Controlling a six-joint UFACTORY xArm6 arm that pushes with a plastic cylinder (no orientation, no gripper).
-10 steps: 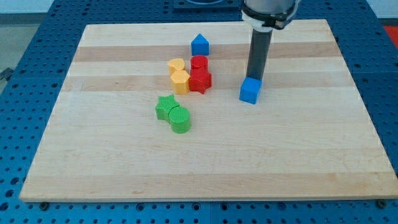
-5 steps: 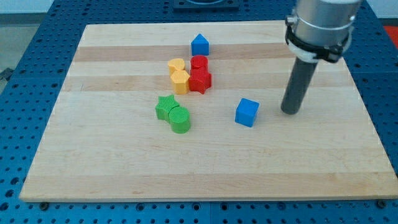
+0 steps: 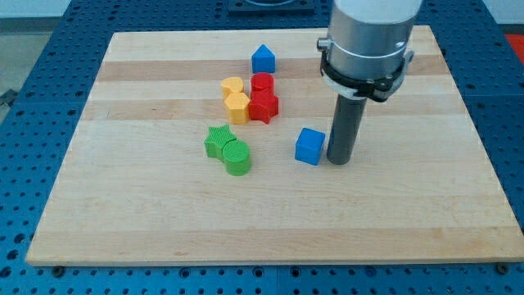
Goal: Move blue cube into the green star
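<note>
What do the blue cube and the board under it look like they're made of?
Blue cube: looks like matte plastic, with flat, even colour and no glare; possibly painted wood. Board: pale wood, with visible grain and glued strips in differing tones and a low sheen. My tip sits just at the cube's right.

No readable text showing anywhere, no labels or numbers appearing on the wooden board (image 3: 164, 213), none on the coloured blocks, none on the arm's grey housing (image 3: 368, 33), nothing printed on the blue perforated table (image 3: 33, 98)
</note>
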